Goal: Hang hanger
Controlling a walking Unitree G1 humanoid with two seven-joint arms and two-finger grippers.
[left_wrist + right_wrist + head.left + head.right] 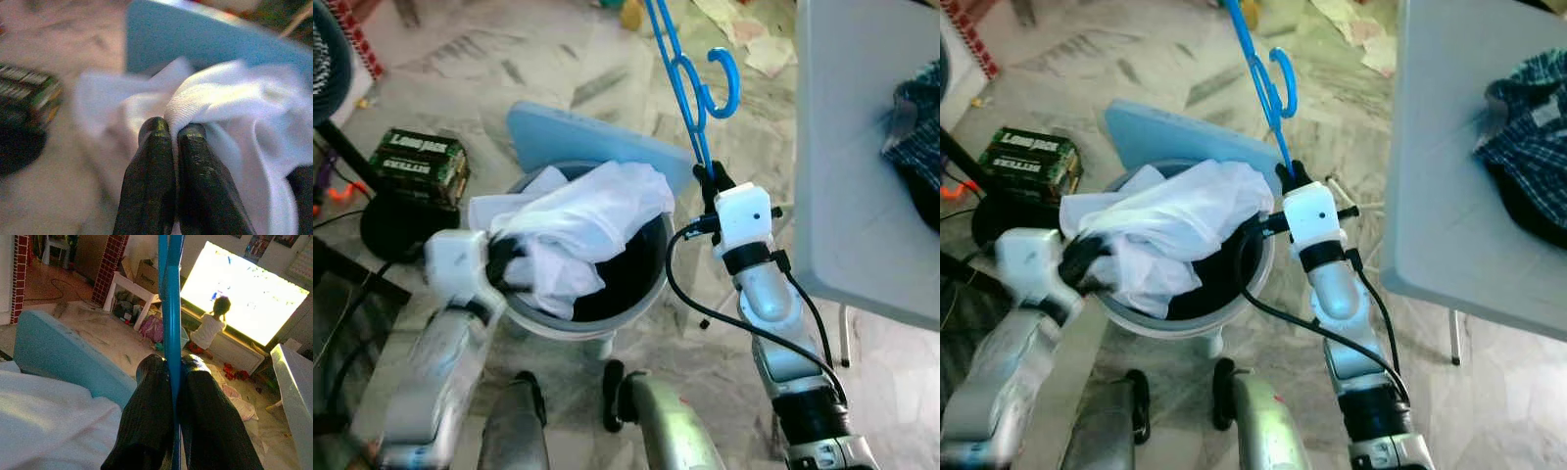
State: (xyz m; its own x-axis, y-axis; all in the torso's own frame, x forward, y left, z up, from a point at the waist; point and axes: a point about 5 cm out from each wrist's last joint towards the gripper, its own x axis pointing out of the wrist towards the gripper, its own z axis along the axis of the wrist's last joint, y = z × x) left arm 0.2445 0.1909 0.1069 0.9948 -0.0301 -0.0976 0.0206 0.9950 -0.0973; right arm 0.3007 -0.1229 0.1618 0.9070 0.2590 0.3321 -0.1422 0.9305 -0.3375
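Fingers (151,421) of the right gripper (172,367) are squeezed tight on the thin blue bar of the blue hanger (690,83). The hanger sticks up and away from the gripper, and its curled hook (724,83) hangs free in the air with nothing on it. It is just beside the rim of the round gray basket (641,294), near the edge of the gray table (852,147).

Fingers (156,181) of the left gripper (173,132) are pinched shut on a fold of the white cloth (578,230). The cloth is bunched up over the top of the basket and spills over its left rim.

A light blue flat board (558,132) leans behind the basket. To the robot's left, a green and black box (419,162) lies on the floor. It has pale letters on it, and one word reads "BITTERS". A brown cardboard box (146,276) with dark print, too small to read, sits far off by a brick post.

A dark checked cloth (915,137) lies on the table near its far right side. The table edge is close on the right of the right arm. Open stone floor (509,59) lies past the basket, with some papers scattered farther back. A person (210,328) sits far away by a bright screen.
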